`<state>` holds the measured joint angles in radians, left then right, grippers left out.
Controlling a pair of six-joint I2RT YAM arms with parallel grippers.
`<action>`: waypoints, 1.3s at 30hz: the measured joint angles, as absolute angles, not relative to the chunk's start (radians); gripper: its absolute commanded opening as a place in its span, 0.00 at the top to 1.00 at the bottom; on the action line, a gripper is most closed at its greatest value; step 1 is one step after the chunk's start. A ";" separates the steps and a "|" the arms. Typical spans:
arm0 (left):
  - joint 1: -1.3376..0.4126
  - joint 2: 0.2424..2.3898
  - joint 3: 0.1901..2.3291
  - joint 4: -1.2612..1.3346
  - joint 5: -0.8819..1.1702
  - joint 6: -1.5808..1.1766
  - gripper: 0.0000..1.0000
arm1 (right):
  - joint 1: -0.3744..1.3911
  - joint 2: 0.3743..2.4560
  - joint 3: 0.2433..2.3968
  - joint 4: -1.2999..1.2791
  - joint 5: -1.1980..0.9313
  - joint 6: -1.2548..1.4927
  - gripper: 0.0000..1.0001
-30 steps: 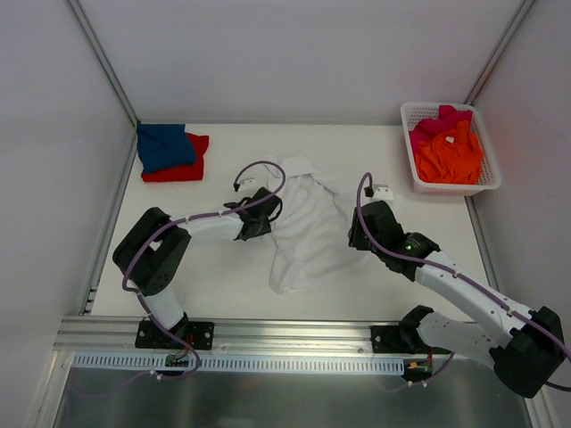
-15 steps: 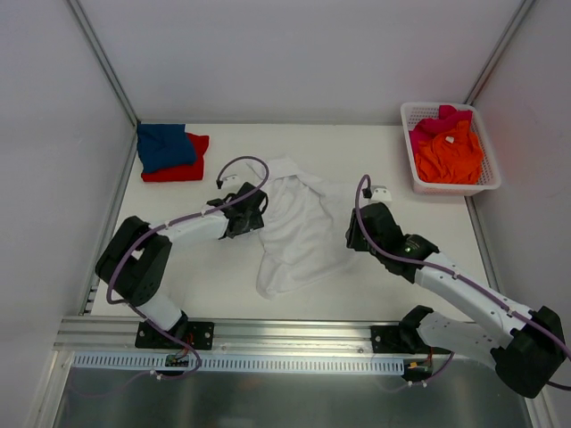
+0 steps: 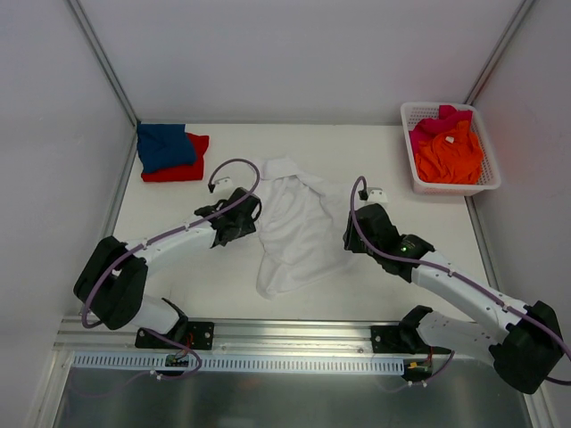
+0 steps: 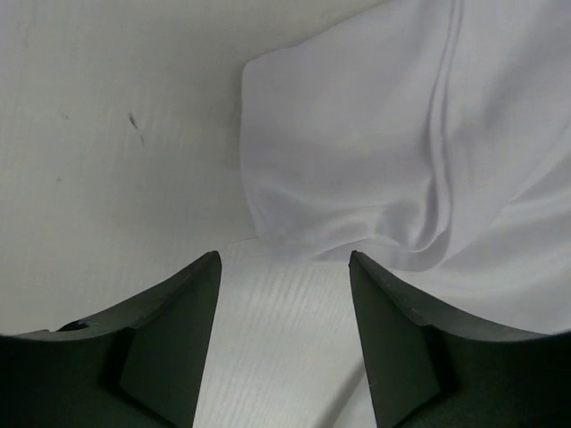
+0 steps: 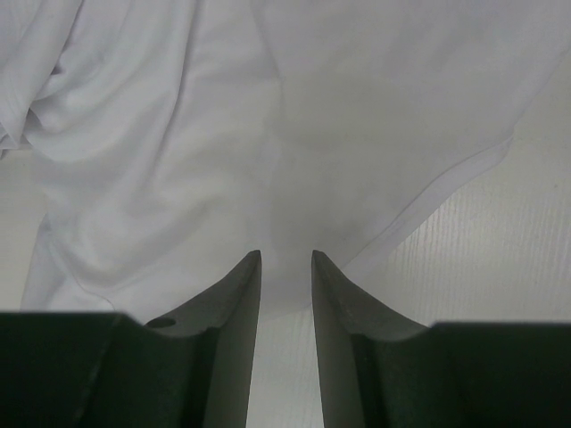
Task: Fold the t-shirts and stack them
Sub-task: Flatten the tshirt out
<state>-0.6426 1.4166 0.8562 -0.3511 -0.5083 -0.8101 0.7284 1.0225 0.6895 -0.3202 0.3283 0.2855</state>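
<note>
White t-shirt [image 3: 299,227] crumpled mid-worktop [image 3: 223,285]; flattening step, fold not begun. Right hand [image 5: 285,290] hovers over shirt, empty. Left hand [image 4: 284,325] spread, beside cloth, empty. Next: left grabs edge, pull flat.

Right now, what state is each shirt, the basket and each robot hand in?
white t-shirt, unfolded, rumpled on table.
blue t-shirt, folded, atop red.
red t-shirt, folded, underneath.
orange t-shirt, bunched in basket.
pink t-shirt, bunched in basket.
left hand, open, empty.
right hand, part open, empty.
</note>
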 measured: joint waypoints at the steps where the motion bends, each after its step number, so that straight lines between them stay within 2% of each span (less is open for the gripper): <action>1: -0.643 1.431 0.842 -0.354 -0.508 -0.823 0.43 | 0.728 1.022 0.690 -0.321 0.329 0.286 0.67; 14: -0.651 1.548 0.802 -0.368 -0.507 -0.858 0.44 | 0.729 0.985 0.690 -0.327 0.329 0.286 0.67; 24: -0.671 1.618 0.852 -0.300 -0.518 -0.865 0.46 | 0.740 0.945 0.690 -0.336 0.329 0.287 0.68; 25: -0.674 1.628 0.861 -0.294 -0.521 -0.865 0.48 | 0.741 0.945 0.690 -0.337 0.329 0.287 0.68; 27: -0.675 1.642 0.875 -0.289 -0.526 -0.864 0.57 | 0.743 0.945 0.690 -0.341 0.329 0.288 0.67; 29: -0.675 1.652 0.884 -0.282 -0.527 -0.857 0.60 | 0.745 0.945 0.690 -0.343 0.329 0.288 0.68; 32: -0.680 1.668 0.898 -0.275 -0.533 -0.853 0.73 | 0.749 0.945 0.690 -0.347 0.329 0.288 0.68; 33: -0.681 1.671 0.901 -0.273 -0.535 -0.851 0.80 | 0.751 0.944 0.690 -0.349 0.329 0.288 0.68; 35: -0.682 1.678 0.905 -0.268 -0.537 -0.849 0.84 | 0.755 0.941 0.690 -0.351 0.329 0.289 0.68; 36: -0.682 1.681 0.908 -0.267 -0.539 -0.849 0.93 | 0.759 0.939 0.690 -0.352 0.329 0.290 0.68; 37: -0.682 1.682 0.909 -0.265 -0.542 -0.851 0.98 | 0.764 0.936 0.690 -0.353 0.329 0.293 0.68; 39: -0.682 1.683 0.910 -0.264 -0.548 -0.849 1.00 | 0.776 0.932 0.690 -0.354 0.327 0.299 0.68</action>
<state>-0.6819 1.6833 0.9096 -0.2638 -0.5476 -0.8494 0.7765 0.9321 0.6895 -0.3542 0.3275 0.2993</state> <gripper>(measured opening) 0.032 0.321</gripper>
